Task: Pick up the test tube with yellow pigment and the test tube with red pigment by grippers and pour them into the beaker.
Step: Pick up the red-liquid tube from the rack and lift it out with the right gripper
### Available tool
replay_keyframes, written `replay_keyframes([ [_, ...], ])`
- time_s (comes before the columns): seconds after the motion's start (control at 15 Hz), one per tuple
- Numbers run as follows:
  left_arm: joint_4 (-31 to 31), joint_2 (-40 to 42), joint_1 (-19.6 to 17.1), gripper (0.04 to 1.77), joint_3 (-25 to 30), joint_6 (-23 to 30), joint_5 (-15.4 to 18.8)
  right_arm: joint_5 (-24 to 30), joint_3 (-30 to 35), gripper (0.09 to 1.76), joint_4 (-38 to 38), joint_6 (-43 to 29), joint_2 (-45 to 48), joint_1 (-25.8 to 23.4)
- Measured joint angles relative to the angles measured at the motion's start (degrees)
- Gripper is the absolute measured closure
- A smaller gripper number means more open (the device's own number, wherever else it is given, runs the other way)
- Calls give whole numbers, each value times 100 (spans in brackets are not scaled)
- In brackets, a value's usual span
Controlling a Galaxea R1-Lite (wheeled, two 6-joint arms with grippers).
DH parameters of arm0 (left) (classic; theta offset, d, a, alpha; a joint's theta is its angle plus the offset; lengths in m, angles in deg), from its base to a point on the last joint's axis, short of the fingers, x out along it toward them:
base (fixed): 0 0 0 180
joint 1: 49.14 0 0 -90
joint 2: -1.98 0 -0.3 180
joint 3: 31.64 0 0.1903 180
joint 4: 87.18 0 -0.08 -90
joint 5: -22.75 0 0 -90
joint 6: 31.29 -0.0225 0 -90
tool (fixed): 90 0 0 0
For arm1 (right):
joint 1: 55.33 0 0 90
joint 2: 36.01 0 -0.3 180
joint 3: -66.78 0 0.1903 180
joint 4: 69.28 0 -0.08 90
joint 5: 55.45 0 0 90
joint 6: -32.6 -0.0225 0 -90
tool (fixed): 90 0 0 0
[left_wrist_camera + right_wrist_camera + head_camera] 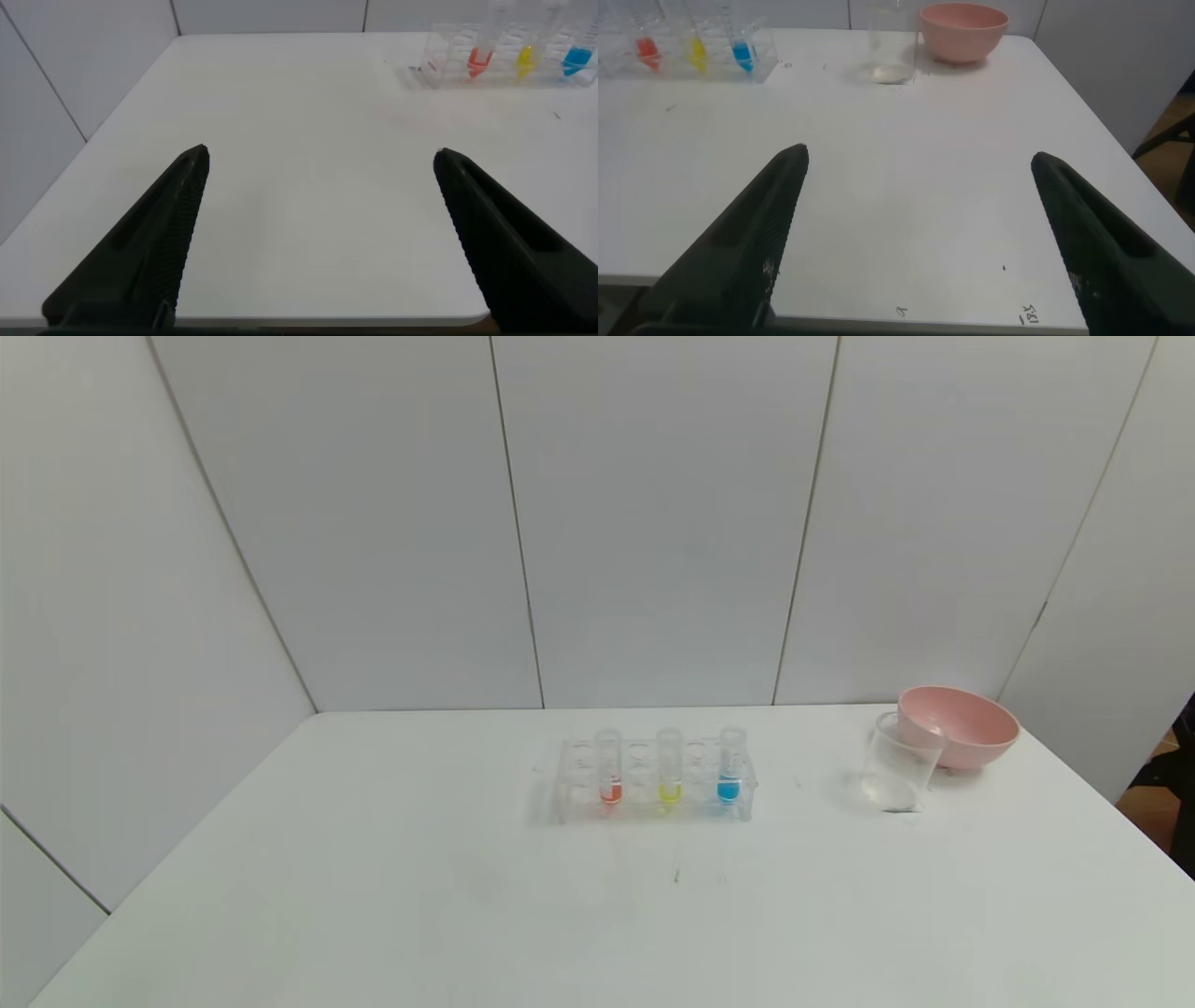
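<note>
The test tube with red pigment (610, 767) and the test tube with yellow pigment (668, 765) stand upright in a clear rack (653, 803) at mid table, with a blue tube (730, 765) to their right. The beaker (898, 762) stands to the right of the rack. My left gripper (320, 154) is open and empty near the table's front left edge; the red tube (478, 62) and yellow tube (526, 60) lie far off. My right gripper (918, 154) is open and empty near the front right edge; the beaker (892, 45) is far ahead. Neither gripper shows in the head view.
A pink bowl (962, 723) sits just behind and right of the beaker, touching or nearly touching it; it also shows in the right wrist view (964, 30). White panel walls close the back and sides. The white table (373, 896) stretches in front of the rack.
</note>
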Motion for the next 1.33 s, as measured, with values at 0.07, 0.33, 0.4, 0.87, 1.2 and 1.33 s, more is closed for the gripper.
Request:
replay_keyframes([
  [0.07, 0, 0, 0, 9, 0, 0, -2, 0, 0, 14, 2, -2, 0, 0],
  [0.33, 0, 0, 0, 9, 0, 0, -2, 0, 0, 14, 0, 0, 0, 0],
  [0.4, 0, 0, 0, 9, 0, 0, -2, 0, 0, 14, -2, 0, 0, 0],
  [0.87, 0, 0, 0, 9, 0, 0, -2, -2, 0, 14, -2, -15, 0, 0],
  [1.2, 0, 0, 0, 9, 0, 0, -2, -2, 0, 14, 2, -12, 0, 0],
  [1.33, 0, 0, 0, 9, 0, 0, -2, -4, 0, 14, 30, 0, 0, 0],
])
